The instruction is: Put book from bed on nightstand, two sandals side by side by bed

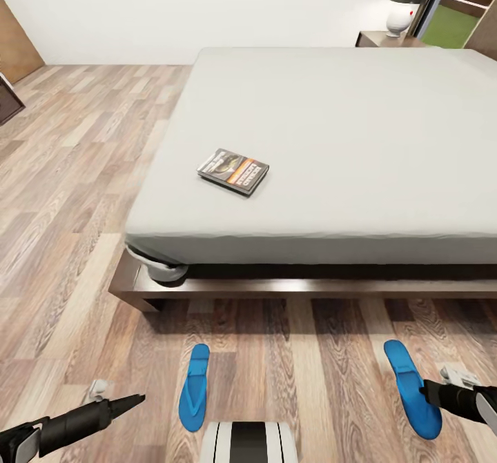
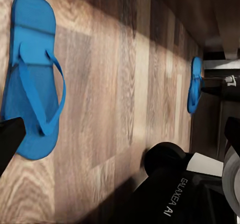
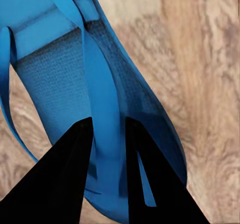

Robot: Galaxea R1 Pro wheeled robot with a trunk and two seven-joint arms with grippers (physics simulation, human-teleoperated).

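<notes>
The book point(image 1: 233, 171) lies flat on the grey mattress of the bed point(image 1: 331, 145), near its front left corner. Two blue sandals lie on the wood floor in front of the bed, well apart. One sandal point(image 1: 194, 387) point(image 2: 31, 78) lies by my left gripper point(image 1: 134, 401) point(image 2: 125, 129), which hovers open beside it with nothing held. My right gripper point(image 1: 431, 390) point(image 3: 107, 176) is shut on the thong strap of the other sandal point(image 1: 412, 388) point(image 3: 75, 83) point(image 2: 194, 86), a finger on each side of it. A nightstand point(image 1: 379, 38) stands at the bed's far right.
A white lamp point(image 1: 400, 16) sits on the nightstand. My own base point(image 1: 248, 442) is between the two sandals. The bed's dark wooden frame point(image 1: 276, 287) juts out low over the floor. Open plank floor point(image 1: 69, 194) stretches left of the bed.
</notes>
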